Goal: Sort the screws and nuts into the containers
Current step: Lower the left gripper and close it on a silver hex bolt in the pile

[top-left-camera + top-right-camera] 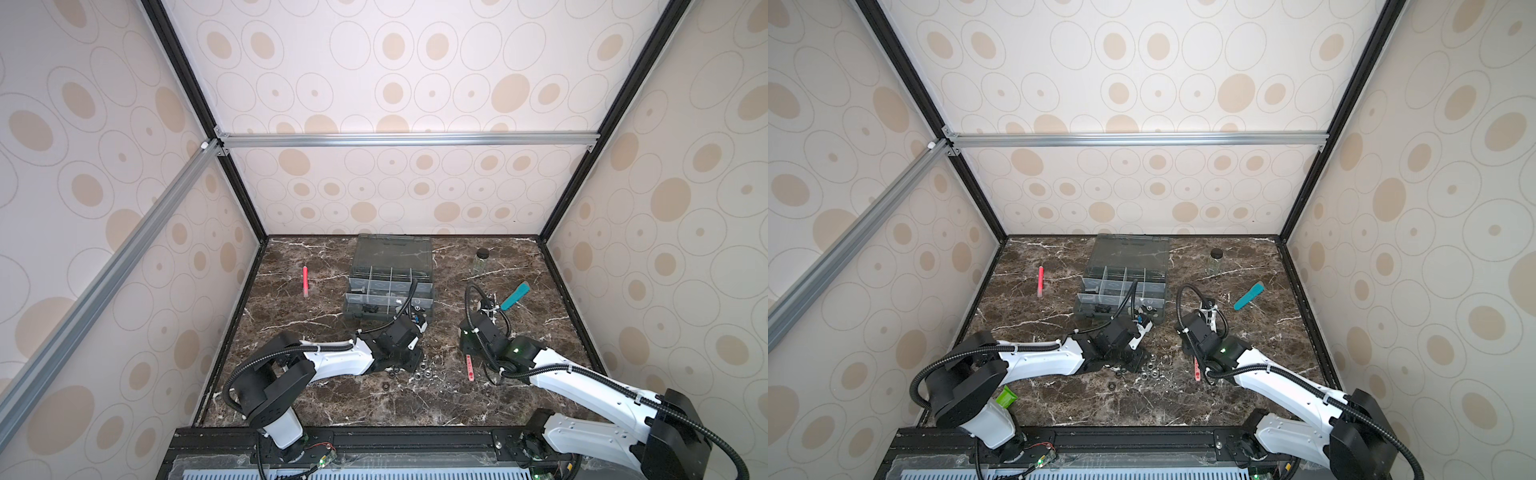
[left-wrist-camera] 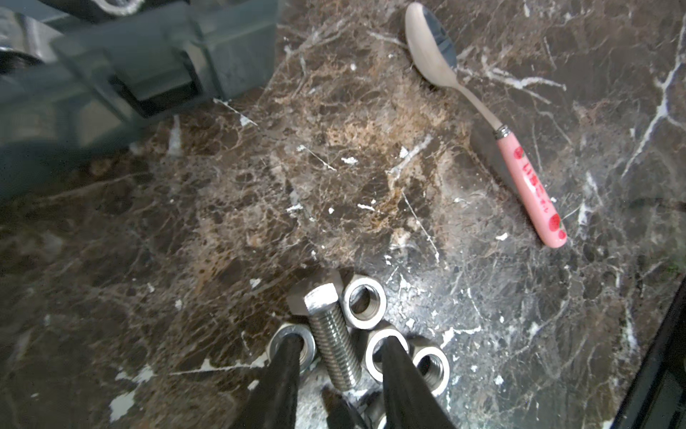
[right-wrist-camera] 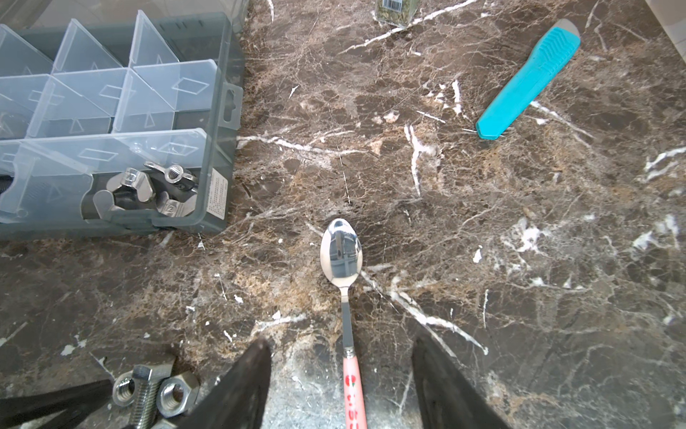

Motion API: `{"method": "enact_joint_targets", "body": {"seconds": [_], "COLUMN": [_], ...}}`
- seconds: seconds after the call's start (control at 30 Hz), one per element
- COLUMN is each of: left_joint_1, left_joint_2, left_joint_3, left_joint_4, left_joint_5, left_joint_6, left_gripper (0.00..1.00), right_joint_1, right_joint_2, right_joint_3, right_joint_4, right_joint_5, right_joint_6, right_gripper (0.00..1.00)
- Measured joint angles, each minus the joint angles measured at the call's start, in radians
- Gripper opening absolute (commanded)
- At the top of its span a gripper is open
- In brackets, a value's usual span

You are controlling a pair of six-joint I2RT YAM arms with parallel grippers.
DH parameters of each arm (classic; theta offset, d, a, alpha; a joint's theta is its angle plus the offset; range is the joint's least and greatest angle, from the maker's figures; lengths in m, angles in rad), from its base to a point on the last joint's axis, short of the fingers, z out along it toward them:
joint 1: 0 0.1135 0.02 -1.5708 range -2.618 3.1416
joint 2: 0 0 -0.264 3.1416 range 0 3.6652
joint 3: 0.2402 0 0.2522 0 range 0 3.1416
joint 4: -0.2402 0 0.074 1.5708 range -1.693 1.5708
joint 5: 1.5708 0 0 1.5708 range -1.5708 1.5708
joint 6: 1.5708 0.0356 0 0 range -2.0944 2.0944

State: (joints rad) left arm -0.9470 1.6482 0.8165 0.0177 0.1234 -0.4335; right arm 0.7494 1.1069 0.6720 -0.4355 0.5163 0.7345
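Observation:
In the left wrist view a silver hex-head screw (image 2: 334,341) lies on the marble among several silver nuts (image 2: 363,302). My left gripper (image 2: 339,343) straddles the screw's shaft, with a gap on each side and each fingertip (image 2: 289,345) over a nut. The same cluster of nuts (image 1: 420,372) shows in both top views, just in front of the grey organizer box (image 1: 388,291) with its containers. Wing nuts (image 3: 148,185) lie in the box's near corner compartment. My right gripper (image 3: 341,336) is open above the pink spoon handle, not touching it.
A pink-handled spoon (image 3: 350,386) lies under the right gripper. A teal utility knife (image 1: 514,296) and a black-capped jar (image 1: 481,262) sit at the back right, and a red pen (image 1: 305,281) at the back left. Two black nuts (image 1: 385,385) lie near the silver ones.

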Motion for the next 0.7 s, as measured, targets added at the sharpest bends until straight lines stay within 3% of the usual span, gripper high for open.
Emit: {"method": "enact_joint_targets", "body": {"seconds": [0.7], "left_joint_1": [-0.011], "left_joint_2": [0.078], "left_joint_3": [0.073], "left_joint_4": [-0.065], "left_joint_5": [-0.136], "left_joint_6": [0.053], "left_gripper": [0.25], "right_joint_1": [0.000], "right_joint_2": [0.012], "right_joint_3": [0.000], "right_joint_4": [0.001], "right_joint_5": [0.000], "right_joint_6": [0.004], "right_gripper": [0.64]}}
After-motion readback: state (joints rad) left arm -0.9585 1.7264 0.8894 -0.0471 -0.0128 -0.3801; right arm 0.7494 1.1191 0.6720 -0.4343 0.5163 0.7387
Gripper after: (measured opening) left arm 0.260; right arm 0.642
